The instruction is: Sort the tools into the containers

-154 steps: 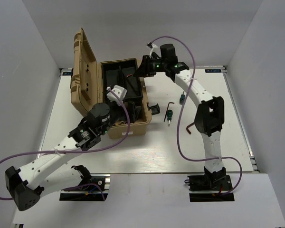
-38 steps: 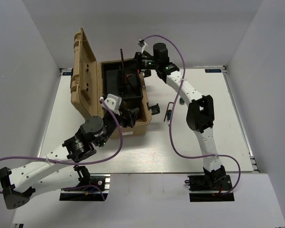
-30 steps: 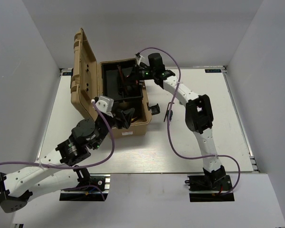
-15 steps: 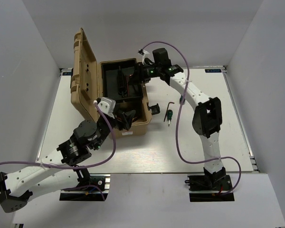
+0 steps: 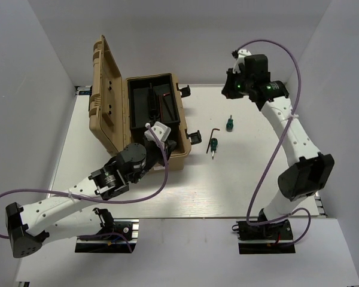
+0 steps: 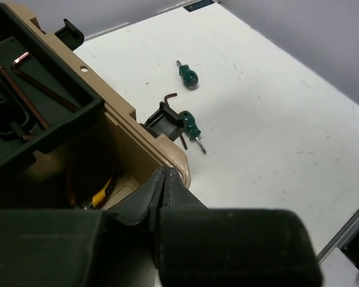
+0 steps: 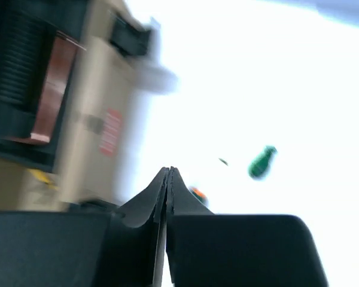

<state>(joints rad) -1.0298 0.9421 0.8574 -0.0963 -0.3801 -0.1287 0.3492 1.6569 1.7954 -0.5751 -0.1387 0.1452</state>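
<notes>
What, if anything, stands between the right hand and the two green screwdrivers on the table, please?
Nothing visible does. The right hand, shut and empty, hangs beyond the farther green screwdriver; the nearer green screwdriver lies beside a hex key.

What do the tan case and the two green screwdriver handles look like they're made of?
Tan case: most likely moulded hard plastic with a matte finish, going by the ribbed lid, rounded corners and even colour. Screwdriver handles: probably plastic, solid green with a slight sheen, though too small here to be sure.
</notes>
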